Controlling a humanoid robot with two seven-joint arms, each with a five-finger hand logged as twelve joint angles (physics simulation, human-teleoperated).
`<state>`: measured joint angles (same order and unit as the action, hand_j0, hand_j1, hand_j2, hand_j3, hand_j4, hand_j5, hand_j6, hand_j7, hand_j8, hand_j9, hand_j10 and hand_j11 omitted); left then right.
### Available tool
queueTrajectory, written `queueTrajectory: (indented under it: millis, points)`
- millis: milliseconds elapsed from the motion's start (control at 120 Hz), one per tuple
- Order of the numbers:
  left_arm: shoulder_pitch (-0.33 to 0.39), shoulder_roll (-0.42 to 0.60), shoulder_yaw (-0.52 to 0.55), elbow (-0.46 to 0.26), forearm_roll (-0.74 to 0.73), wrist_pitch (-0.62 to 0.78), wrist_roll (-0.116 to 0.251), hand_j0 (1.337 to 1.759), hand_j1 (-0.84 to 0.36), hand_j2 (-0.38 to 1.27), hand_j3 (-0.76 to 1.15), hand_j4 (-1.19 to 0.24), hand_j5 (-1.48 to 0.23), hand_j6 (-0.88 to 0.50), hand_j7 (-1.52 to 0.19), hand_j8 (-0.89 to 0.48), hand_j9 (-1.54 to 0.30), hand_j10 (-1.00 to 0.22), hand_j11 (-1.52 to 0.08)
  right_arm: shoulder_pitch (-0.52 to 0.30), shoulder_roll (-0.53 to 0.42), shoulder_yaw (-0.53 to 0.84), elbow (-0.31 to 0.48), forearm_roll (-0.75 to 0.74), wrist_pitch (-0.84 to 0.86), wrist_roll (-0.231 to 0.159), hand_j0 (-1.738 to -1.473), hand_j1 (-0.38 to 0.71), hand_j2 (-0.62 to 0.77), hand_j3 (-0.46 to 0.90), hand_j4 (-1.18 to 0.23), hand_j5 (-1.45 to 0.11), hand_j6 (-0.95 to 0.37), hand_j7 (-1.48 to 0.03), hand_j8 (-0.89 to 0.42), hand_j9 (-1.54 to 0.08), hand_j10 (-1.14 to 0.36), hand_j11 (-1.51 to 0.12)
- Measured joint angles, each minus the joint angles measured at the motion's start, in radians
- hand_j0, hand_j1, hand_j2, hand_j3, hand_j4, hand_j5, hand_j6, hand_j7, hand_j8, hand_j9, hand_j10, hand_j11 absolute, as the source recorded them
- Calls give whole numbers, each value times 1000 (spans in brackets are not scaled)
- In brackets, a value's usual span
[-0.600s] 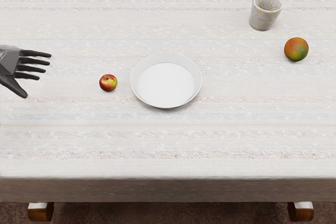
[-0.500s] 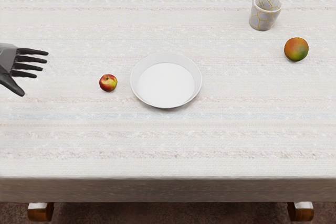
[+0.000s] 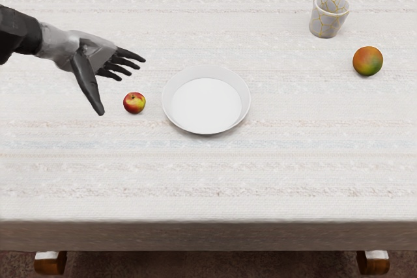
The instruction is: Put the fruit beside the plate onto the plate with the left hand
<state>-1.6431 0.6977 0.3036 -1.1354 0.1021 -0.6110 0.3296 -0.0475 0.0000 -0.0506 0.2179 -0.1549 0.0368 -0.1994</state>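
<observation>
A small red-and-yellow apple [image 3: 134, 103] lies on the table just left of the white plate [image 3: 177, 114], apart from its rim. The plate holds nothing. My left hand [image 3: 112, 77] reaches in from the left edge and hovers above and to the left of the apple, open, with its dark fingers [image 3: 128, 57] spread toward the plate and its thumb pointing down beside the fruit. It touches nothing. The right arm does not show.
A second fruit, an orange-green mango [image 3: 367, 60], lies far right. A white mug with a yellow pattern [image 3: 328, 15] stands at the back right. The table's far edge runs along the top of the picture.
My left hand has swept in from the left edge toward the apple, now with its forearm in view. The apple, plate, mango and mug have not moved.
</observation>
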Motion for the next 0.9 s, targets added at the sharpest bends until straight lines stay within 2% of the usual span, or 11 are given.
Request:
queueTrajectory:
  millis: [58,125,150,183,267,400,492,617,800,833,900]
  points:
    - [-103,-114,209,21,-9,0,-33,1658,349,0,0,0,0,0,0,0,0,0,0,0,0,0,0,0,0,0,-1658,-322,-4,0,-22,-29,-22,-29,-22,-29,-22,-29]
    - [-233,-257,383,68,-8,0,-52,1658,349,0,0,-1,0,-1,0,-1,0,-1,0,0,0,0,0,0,0,0,-1658,-322,-5,0,-22,-29,-22,-29,-22,-29,-22,-29]
    - [-282,-287,437,82,-10,0,-56,1658,349,-1,0,0,0,0,0,0,0,0,0,0,0,0,0,0,0,0,-1658,-322,-5,0,-22,-29,-22,-29,-22,-29,-22,-29]
    - [-305,-296,492,97,-11,0,-60,1658,348,-1,0,0,0,0,0,0,0,0,0,0,0,0,0,0,0,0,-1658,-322,-5,0,-22,-29,-23,-29,-23,-29,-23,-29]
    - [-317,-343,577,120,-7,0,-67,1658,349,-1,0,0,0,-1,0,0,0,0,0,0,0,0,0,0,0,0,-1658,-322,-5,0,-22,-29,-22,-29,-22,-29,-22,-29]
    - [-379,-400,685,143,-21,0,-70,1658,349,0,0,-1,0,-1,0,-1,0,0,0,0,0,0,0,0,0,0,-1658,-322,-5,0,-22,-29,-22,-29,-22,-29,-22,-29]
    - [-391,-561,747,149,-53,22,-68,1658,349,0,0,-1,0,-2,0,-2,0,-1,0,0,0,0,0,0,0,0,-1658,-322,-5,0,-22,-29,-22,-29,-22,-29,-22,-29]
    - [-395,-621,836,148,-152,138,-66,1658,349,0,0,-1,0,-1,0,-1,0,-1,0,0,0,0,0,0,0,0,-1658,-322,-5,0,-22,-29,-22,-29,-22,-29,-22,-29]
    - [-384,-679,865,141,-275,275,-63,1658,349,0,0,-1,0,-1,0,-1,0,0,0,0,0,0,0,0,0,0,-1658,-322,-5,0,-22,-29,-22,-29,-22,-29,-22,-29]
    - [-352,-696,864,141,-295,309,-51,1658,349,0,0,-1,0,-1,0,-1,0,0,0,0,0,0,0,0,0,0,-1658,-322,-5,0,-22,-29,-22,-29,-22,-29,-22,-29]
    - [-324,-698,863,141,-327,392,2,1658,349,0,0,-1,0,-1,0,-1,0,-1,0,0,0,0,0,0,0,0,-1658,-322,-5,0,-22,-29,-22,-29,-22,-29,-22,-29]
